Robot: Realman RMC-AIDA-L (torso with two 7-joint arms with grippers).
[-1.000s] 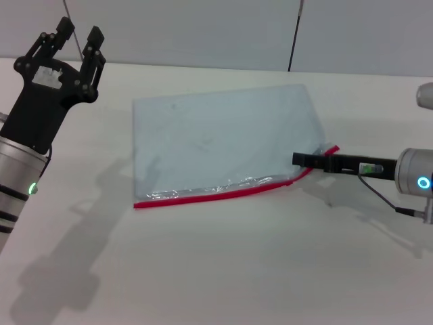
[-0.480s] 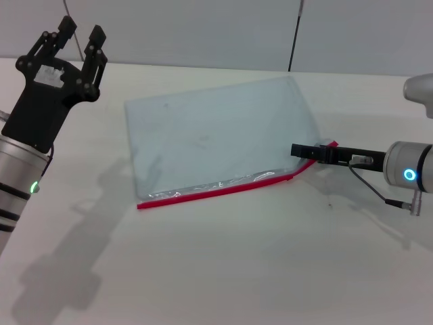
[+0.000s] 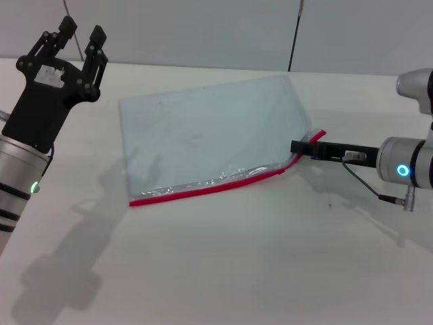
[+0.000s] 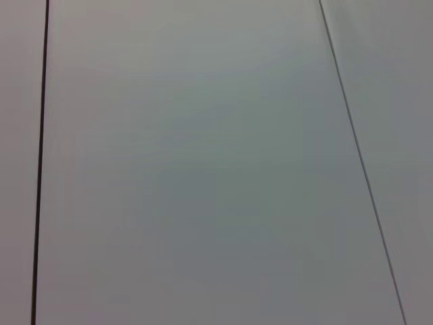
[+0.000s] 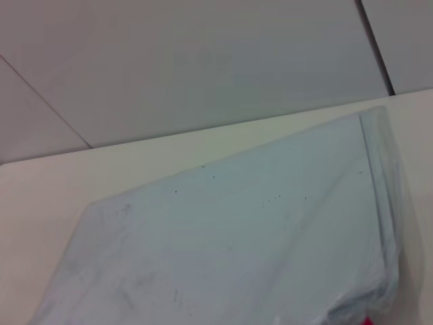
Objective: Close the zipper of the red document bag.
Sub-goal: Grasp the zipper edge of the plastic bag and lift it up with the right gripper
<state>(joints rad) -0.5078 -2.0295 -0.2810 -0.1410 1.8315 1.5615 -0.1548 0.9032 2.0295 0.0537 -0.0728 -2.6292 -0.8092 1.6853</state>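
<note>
The red document bag (image 3: pixel 203 139) lies flat on the white table, a pale blue-grey translucent pouch; the right wrist view shows it close up (image 5: pixel 237 250). Its zipper (image 3: pixel 203 190) is a bright red strip along the near long edge, curling up at the right end. My right gripper (image 3: pixel 298 147) reaches in from the right, low over the table, closing on that right end of the zipper. A sliver of red zipper (image 5: pixel 367 320) shows at the edge of the right wrist view. My left gripper (image 3: pixel 80 32) is raised at the far left, open, well clear of the bag.
The white table (image 3: pixel 223 271) extends around the bag, with a grey wall (image 3: pixel 203 27) behind it. A thin cable (image 3: pixel 362 186) hangs by the right wrist. The left wrist view shows only wall panels (image 4: pixel 203 169).
The right gripper has moved left and slightly away from me, and the bag has slid and turned to the left with it. The left arm has stayed still.
</note>
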